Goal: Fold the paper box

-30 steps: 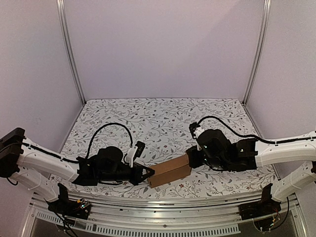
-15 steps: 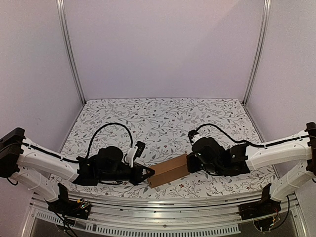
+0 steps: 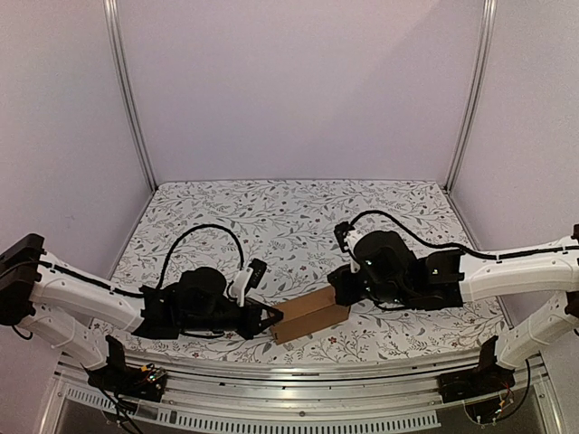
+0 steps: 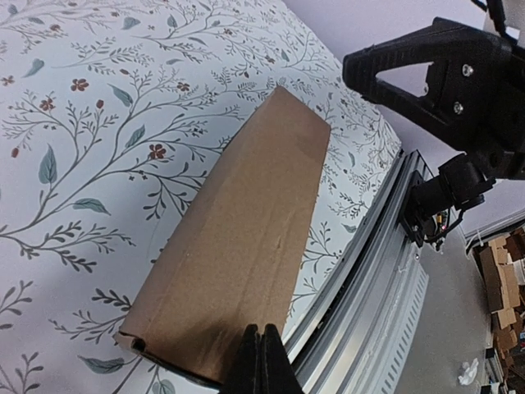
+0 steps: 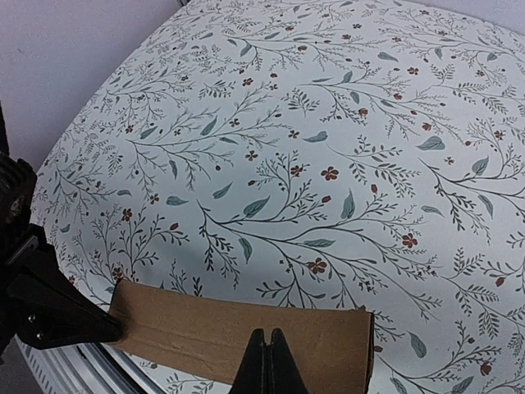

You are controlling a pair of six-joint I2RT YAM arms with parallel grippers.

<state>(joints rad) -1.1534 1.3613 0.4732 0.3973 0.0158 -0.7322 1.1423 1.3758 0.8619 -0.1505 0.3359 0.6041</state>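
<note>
— Start at the left pincer (image 4: 261, 361). How wide is it?

— Not wide at all. Its fingers (image 4: 251, 358) are pressed together, with only a thin seam between them, and they sit on the near end of the paper box (image 4: 246, 246). It is shut against the cardboard at that end.

— And the right pincer (image 5: 267, 361)?

— Clenched too: in its own wrist view the two fingers (image 5: 257, 361) meet in a hairline. The tips lie over the upper face of the paper box (image 5: 246, 341), towards its right-hand part. I cannot tell whether cardboard is caught between them or whether they only rest against it.

— Where does the box lie?

— On the flowered bench (image 3: 298, 217), close to its near edge, between the two arms. From above, the paper box (image 3: 310, 314) is a long brown block set at a slant, its left end nearer the arm bases and its right end further back. The left pincer (image 3: 271, 318) meets the left end; the right pincer (image 3: 339, 294) is at the right end, from above.

— What shape is it in?

— A raised block, plain brown and unmarked. The end at the left pincer shows a curled, open lip.

— Anything beyond it?

— The left wrist view shows the metal rail (image 4: 369, 271) running along the bench edge just beside the box, and the right pincer's black finger up past the far end.
</note>
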